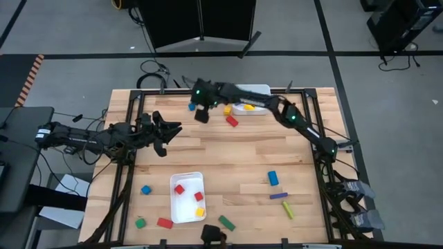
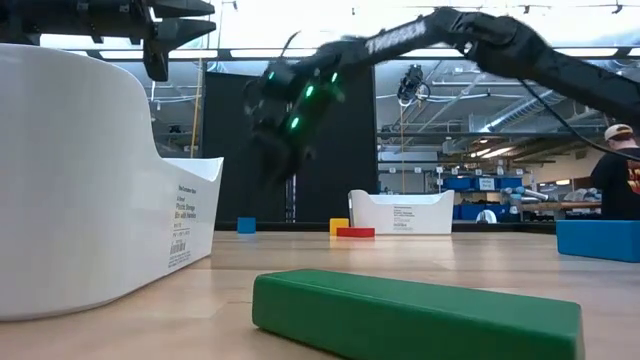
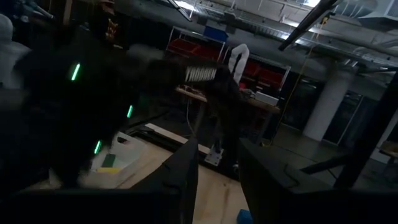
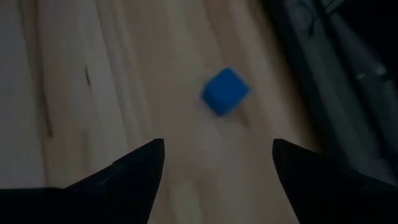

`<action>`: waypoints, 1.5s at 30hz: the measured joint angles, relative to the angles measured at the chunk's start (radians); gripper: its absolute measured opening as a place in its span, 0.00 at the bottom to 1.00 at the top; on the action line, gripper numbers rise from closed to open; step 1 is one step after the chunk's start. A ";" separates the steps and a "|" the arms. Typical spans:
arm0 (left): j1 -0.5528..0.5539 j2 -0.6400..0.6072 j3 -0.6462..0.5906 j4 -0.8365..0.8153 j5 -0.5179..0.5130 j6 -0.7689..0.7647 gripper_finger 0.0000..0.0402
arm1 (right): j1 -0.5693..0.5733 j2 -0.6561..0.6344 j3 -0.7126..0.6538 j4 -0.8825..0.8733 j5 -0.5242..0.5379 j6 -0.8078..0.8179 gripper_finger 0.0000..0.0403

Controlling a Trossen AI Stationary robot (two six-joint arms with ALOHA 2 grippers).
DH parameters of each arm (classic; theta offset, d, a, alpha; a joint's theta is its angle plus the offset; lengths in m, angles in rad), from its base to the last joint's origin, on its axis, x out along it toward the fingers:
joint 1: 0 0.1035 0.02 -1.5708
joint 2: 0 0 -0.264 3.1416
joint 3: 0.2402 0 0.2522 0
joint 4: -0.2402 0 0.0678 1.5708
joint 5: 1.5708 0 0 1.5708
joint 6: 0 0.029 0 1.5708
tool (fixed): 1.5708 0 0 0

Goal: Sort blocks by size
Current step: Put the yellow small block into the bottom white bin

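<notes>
Right gripper (image 1: 201,115) hung over table's far side, fingers wide apart, empty, near small blue cube (image 4: 224,91). Left gripper (image 1: 166,131) waited, fingers only slightly apart.

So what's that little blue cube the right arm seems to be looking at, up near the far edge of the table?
The blue cube is a small, solid-coloured block with smooth matte faces and crisp edges. It sits alone on the bare wooden table near the far edge, with nothing touching it but the wood. From above, the nearest other blocks, a yellow cube and a red block, lie well apart from it. The right gripper hangs above it with fingers spread wide, not yet around it.
</notes>
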 joint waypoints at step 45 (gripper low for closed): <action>0.000 0.000 0.000 -0.006 0.024 0.032 0.29 | -0.090 -0.105 -0.240 -0.210 0.023 -0.344 0.77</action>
